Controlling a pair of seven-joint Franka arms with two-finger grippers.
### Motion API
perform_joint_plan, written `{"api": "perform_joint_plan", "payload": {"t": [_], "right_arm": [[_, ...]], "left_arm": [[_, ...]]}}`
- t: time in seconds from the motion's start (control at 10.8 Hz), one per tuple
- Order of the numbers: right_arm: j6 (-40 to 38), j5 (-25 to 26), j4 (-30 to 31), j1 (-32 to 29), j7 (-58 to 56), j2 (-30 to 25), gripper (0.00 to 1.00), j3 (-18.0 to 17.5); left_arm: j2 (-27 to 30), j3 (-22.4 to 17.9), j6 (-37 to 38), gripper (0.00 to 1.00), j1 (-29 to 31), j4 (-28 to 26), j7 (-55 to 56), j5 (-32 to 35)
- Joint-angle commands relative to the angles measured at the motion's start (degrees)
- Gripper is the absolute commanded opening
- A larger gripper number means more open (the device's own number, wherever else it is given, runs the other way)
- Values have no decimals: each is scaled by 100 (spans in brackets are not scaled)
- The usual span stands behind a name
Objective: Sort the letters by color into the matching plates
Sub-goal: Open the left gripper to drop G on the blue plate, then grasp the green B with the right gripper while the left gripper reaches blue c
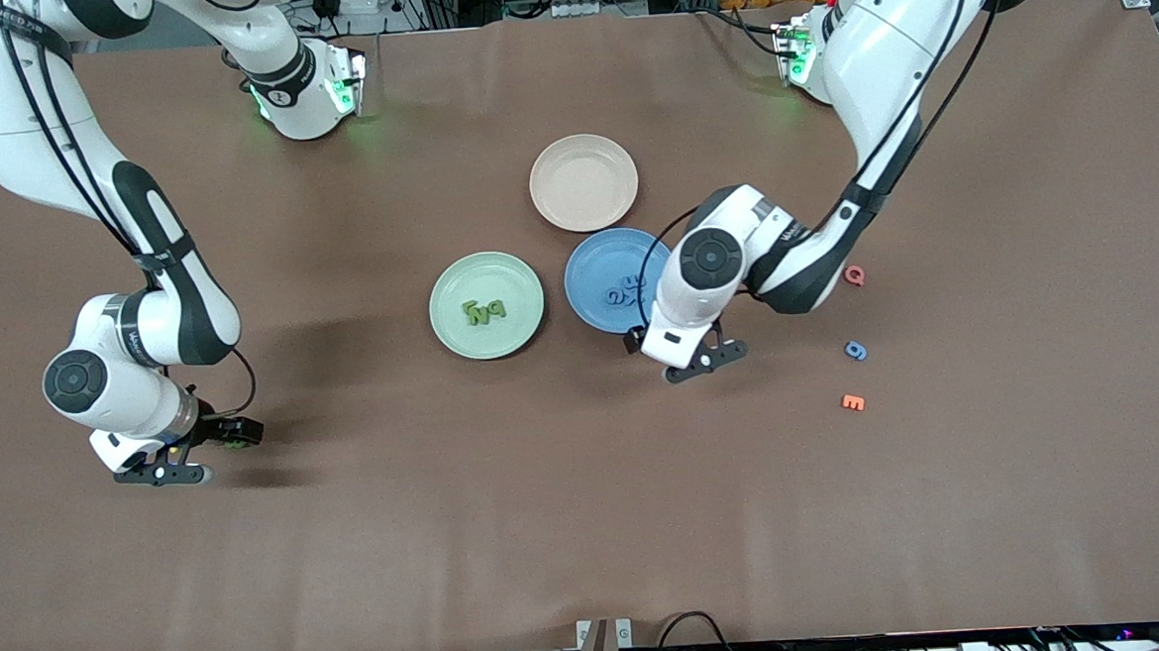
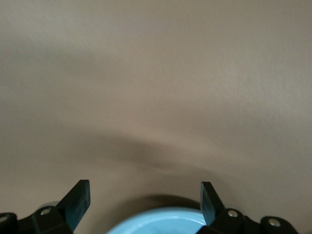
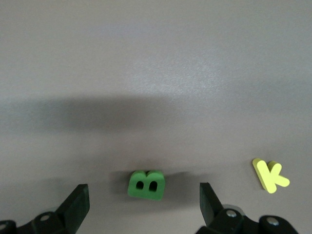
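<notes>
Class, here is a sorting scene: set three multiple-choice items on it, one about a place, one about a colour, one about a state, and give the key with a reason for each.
1. Where does the loose blue letter lie?
A. In the beige-pink plate
B. On the table toward the left arm's end
C. In the green plate

2. What colour is the letter B between the right gripper fingers?
A. Green
B. Orange
C. Red

3. How does the left gripper stand?
A. Shut on a letter
B. Open and empty, at the blue plate rim
C. Open around a yellow letter

Key: 1 B, it sits on bare table between a red and an orange letter; 2 A, the right wrist view shows it green; 3 B, its fingers stand apart with nothing between them.
</notes>
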State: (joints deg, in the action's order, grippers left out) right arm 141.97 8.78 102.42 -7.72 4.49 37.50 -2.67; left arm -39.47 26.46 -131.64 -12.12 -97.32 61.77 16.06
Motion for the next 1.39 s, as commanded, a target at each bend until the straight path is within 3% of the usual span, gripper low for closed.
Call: {"api": "perform_joint_plan", "payload": {"t": [0.0,0.28,0.55,0.83,1.02,1.29], "right_arm": [[94,247,-135,-212,-9,196,100,-155],[225,274,-117,-238,-1,248,100,-164],[349,282,-65,-273,-9,293,96,-164],[358,440,163,-335,0,205,94,-164],[472,441,190,-335,0,196,86,-190],[472,449,190,-335,0,196,55,-190]], "left_arm": [[211,17,296,100,358,-146,-770,29],[255,8,306,100,534,-269,-868,46],[290,8,306,100,736,-349,-964,511],[290,8,306,100,1158,-410,-1718,521],[185,8,253,100,1343,-428,-1940,538],[159,8,253,100,1476,-428,-2090,538]]}}
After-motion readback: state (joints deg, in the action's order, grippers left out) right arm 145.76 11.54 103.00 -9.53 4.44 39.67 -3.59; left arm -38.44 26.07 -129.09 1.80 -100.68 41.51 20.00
